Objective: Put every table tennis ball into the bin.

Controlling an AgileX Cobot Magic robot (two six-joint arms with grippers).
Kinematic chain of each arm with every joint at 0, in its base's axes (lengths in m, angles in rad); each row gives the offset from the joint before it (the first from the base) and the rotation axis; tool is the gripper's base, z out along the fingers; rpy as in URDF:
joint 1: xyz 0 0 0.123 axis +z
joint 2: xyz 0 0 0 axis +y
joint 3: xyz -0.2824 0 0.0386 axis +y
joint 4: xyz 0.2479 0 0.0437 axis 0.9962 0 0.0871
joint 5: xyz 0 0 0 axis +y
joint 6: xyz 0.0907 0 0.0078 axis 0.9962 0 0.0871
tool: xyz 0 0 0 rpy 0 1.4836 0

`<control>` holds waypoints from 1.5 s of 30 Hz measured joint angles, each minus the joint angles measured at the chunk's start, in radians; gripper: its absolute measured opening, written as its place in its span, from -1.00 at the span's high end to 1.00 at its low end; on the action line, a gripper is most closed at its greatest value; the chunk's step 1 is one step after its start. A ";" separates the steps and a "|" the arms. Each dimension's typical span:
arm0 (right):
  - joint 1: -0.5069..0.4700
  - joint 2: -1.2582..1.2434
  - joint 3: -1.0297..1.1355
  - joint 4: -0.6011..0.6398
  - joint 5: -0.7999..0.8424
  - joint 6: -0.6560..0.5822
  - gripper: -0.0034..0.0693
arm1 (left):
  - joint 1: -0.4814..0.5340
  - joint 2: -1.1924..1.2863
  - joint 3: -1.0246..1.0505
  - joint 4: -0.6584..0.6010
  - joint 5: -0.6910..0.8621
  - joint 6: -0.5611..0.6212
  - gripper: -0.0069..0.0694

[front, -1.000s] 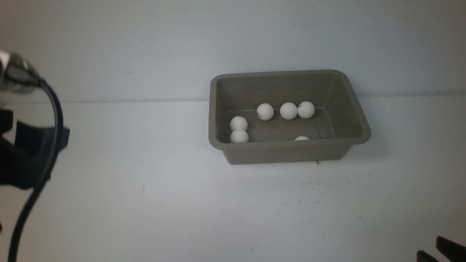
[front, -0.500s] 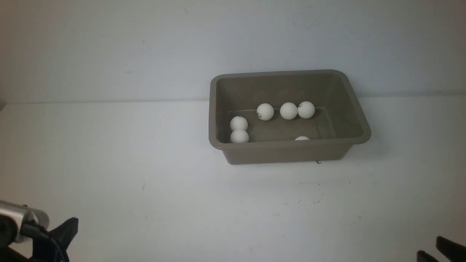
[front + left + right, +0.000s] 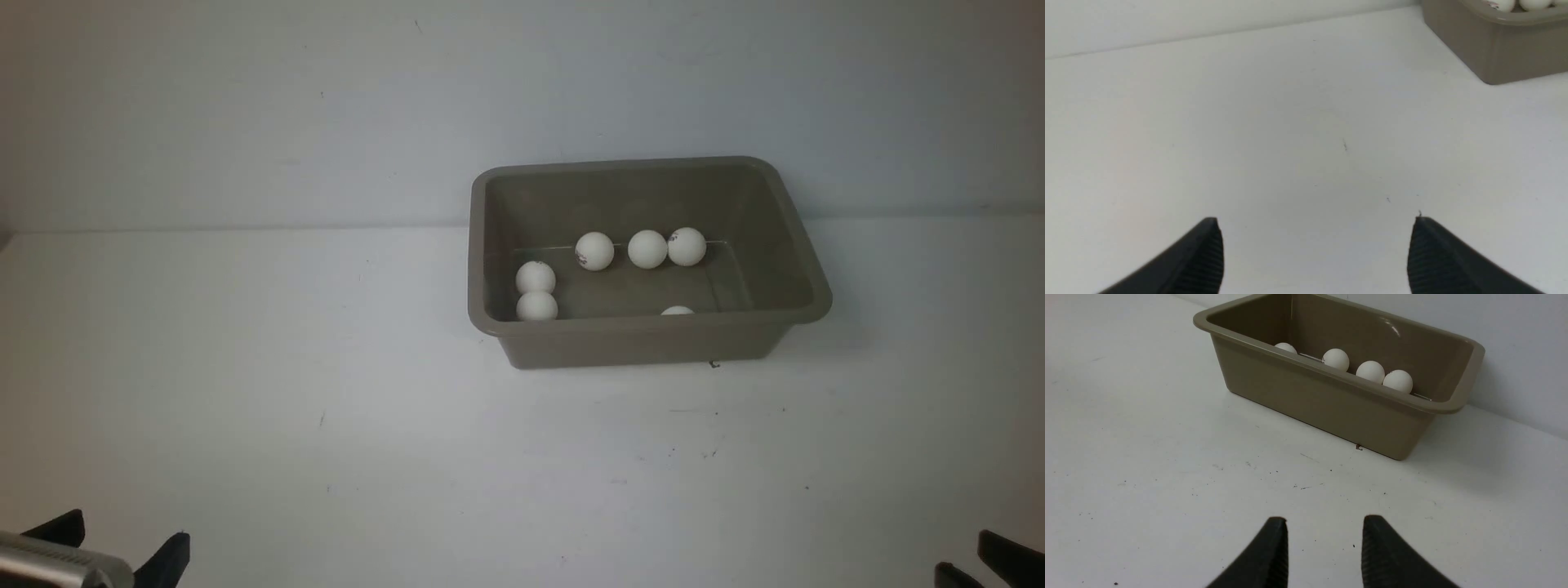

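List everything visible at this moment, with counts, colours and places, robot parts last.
table tennis balls: six, white, all inside the bin; one mostly hidden behind its near wall.
bin: one, grey-brown, on the table right of centre, against the wall.
table: one, white, with small dark specks.
wall: white, behind the table.
left gripper: black, open wide, empty, low at the near left.
right gripper: black, open, empty, low at the near right.

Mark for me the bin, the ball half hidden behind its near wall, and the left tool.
bin (image 3: 637,343): front view, outside of its near wall.
half-hidden ball (image 3: 677,310): front view, its visible top above the near rim.
left tool (image 3: 1314,253): left wrist view, midway between its spread fingertips.
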 joint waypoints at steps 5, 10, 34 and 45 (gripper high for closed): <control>0.000 0.000 0.000 0.000 0.000 0.000 0.24 | 0.069 -0.077 0.016 -0.016 -0.009 0.002 -0.61; 0.000 0.000 0.000 0.000 0.000 0.000 0.24 | 0.154 -0.154 0.016 -0.019 0.076 0.012 -0.61; 0.000 0.000 0.000 0.000 0.000 0.000 0.24 | 0.208 -0.342 0.016 -0.019 0.322 0.012 -0.61; 0.000 0.000 0.000 0.000 0.000 0.000 0.24 | 0.208 -0.393 0.016 -0.019 0.342 0.027 -0.61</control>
